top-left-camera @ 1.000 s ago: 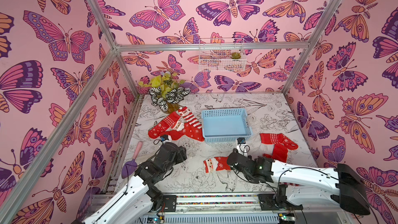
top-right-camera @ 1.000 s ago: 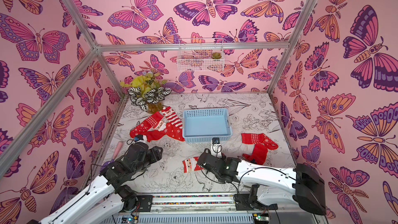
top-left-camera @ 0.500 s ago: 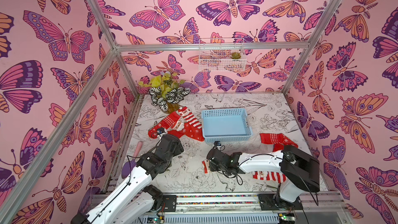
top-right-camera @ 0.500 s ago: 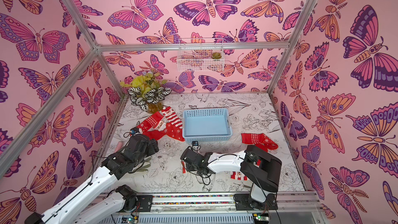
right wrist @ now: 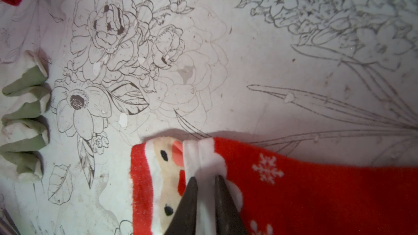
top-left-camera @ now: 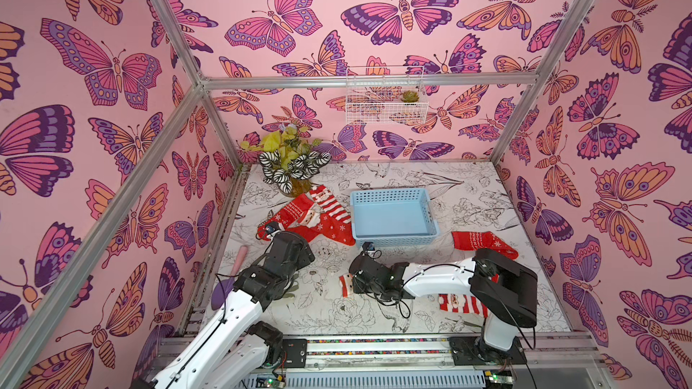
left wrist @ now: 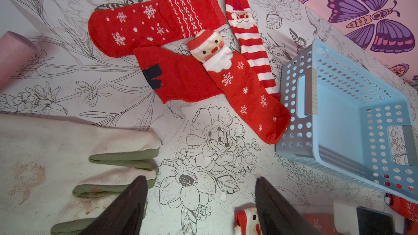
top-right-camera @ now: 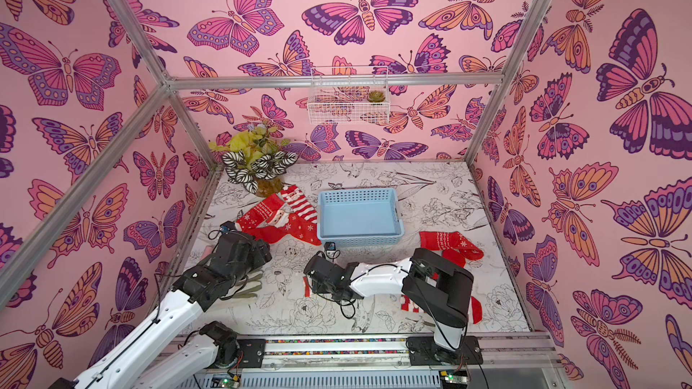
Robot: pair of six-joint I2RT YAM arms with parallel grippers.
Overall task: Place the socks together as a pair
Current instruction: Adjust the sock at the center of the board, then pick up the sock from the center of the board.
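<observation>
The right claw (right wrist: 205,181) is pinched on a fold of white beard of a Santa-faced snowflake sock (right wrist: 294,188). I judge this grip near the cuff is meant to let the rest of the sock trail behind when it is moved. The left claw (left wrist: 200,178) hangs spread and empty over bare table just beside the fingertips of the cream glove (left wrist: 56,154), probably waiting its turn. The table (top-left-camera: 468,200) carries everything. The blue basket (top-left-camera: 393,241) sits empty mid-table toward the far edge and splits the socks into groups. Between it and the left edge, by the plant (top-left-camera: 288,166) in the far left corner, four socks lie fanned and partly overlapped. They are a white-patterned snowflake sock (left wrist: 147,25), a plain red sock with a dark figure (left wrist: 181,80), a striped Santa sock (left wrist: 251,48) and the twin Santa-faced sock (left wrist: 246,96), whose toe is just beside the basket wall. The pinched sock is at the middle of the table toward the near edge, well apart from that twin, so it most likely belongs over by the left group. It is not lifted clear. A second white-patterned sock (top-left-camera: 483,241) lies near the right edge. A second striped sock (top-left-camera: 458,303) lies near the near edge by the right arm's base. Both are far from their matches.
</observation>
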